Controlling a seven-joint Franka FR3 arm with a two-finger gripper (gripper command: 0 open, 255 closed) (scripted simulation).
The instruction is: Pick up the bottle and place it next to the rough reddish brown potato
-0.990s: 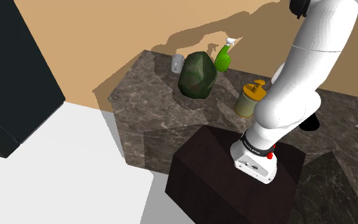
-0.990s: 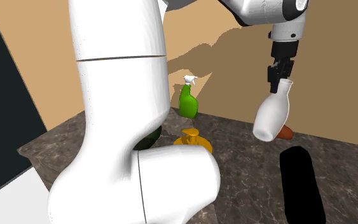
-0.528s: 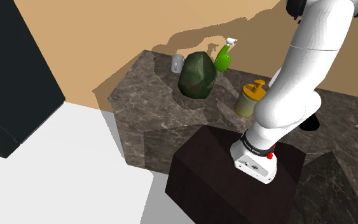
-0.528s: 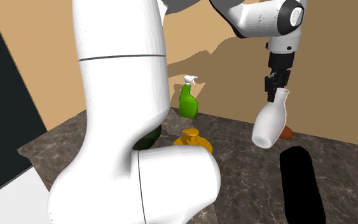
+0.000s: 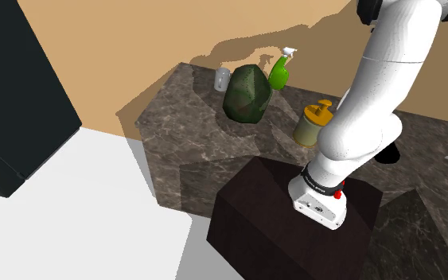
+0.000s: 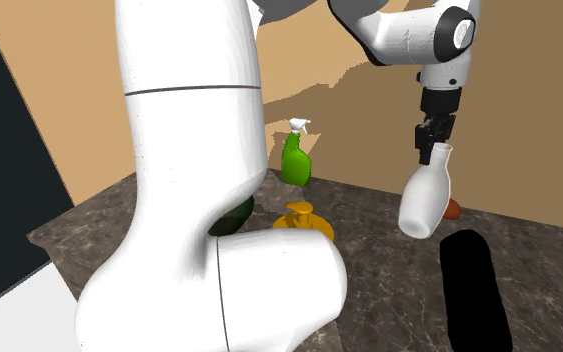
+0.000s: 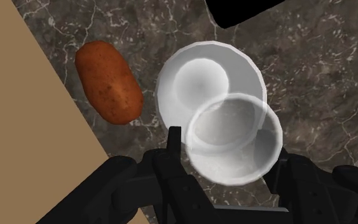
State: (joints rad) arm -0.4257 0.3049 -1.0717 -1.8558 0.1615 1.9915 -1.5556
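Over the counter (image 5: 184, 119) in the shoulder view, the arm (image 5: 373, 103) reaches out. From the second exterior view, the fingers (image 6: 424, 135) pinch the white bottle (image 6: 425, 200) by its neck, holding it aloft near the potato (image 6: 453, 208). The wrist view sets bottle and potato just apart, so seemingly only the setting down remains.

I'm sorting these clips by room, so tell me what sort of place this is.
Probably a kitchen: a dark marbled counter against a tan wall, with a green spray bottle and a reddish-brown potato on it.

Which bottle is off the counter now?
The white bottle, hanging from the gripper by its neck; the green spray bottle and yellow pump bottle stand on the counter.
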